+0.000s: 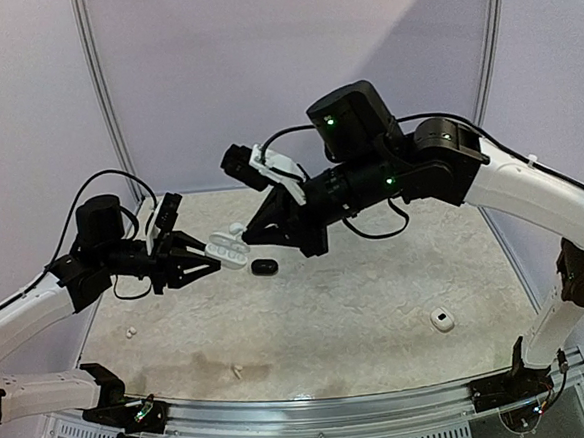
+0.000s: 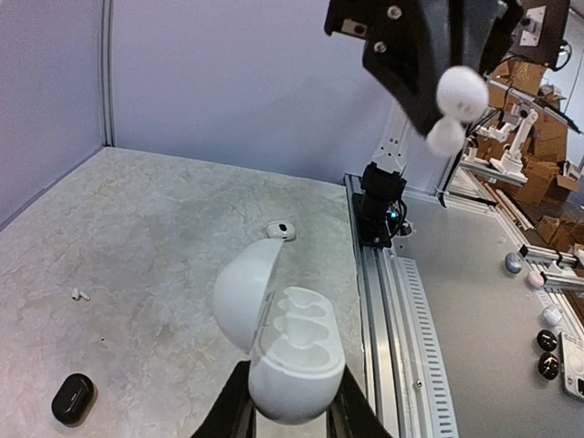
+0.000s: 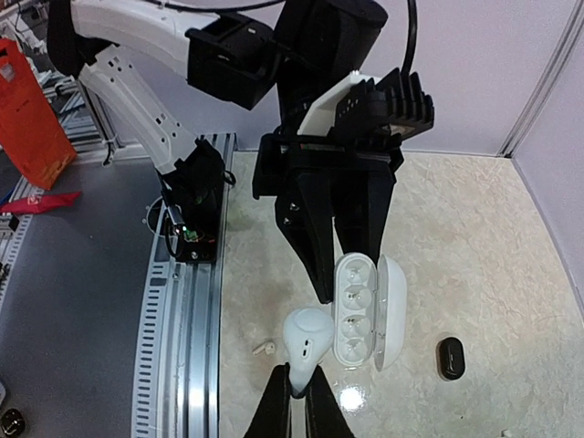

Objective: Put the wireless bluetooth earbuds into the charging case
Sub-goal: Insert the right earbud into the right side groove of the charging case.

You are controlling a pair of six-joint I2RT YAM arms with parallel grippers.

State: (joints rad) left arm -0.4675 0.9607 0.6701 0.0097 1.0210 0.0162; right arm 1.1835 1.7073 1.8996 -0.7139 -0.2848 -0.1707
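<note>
I've got the L gripper (image 1: 212, 257) clamped on the open white charging case (image 3: 358, 310). R gripper (image 3: 296, 383) is pinched shut on a white earbud (image 3: 306, 336) by its stem. The bud is well above the case's sockets.

The charging case (image 2: 292, 356) in the left pincer (image 2: 290, 415) is smooth, glossy white plastic; so is the earbud (image 3: 306, 336) in the right pincer (image 3: 298, 388). Below them the table (image 2: 164, 246) looks matt, stone-like.

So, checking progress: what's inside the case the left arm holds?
Only bare moulded wells in the white case; no bud seated. The left end effector hides its underside. The right end effector holds a white earbud outside it.
</note>
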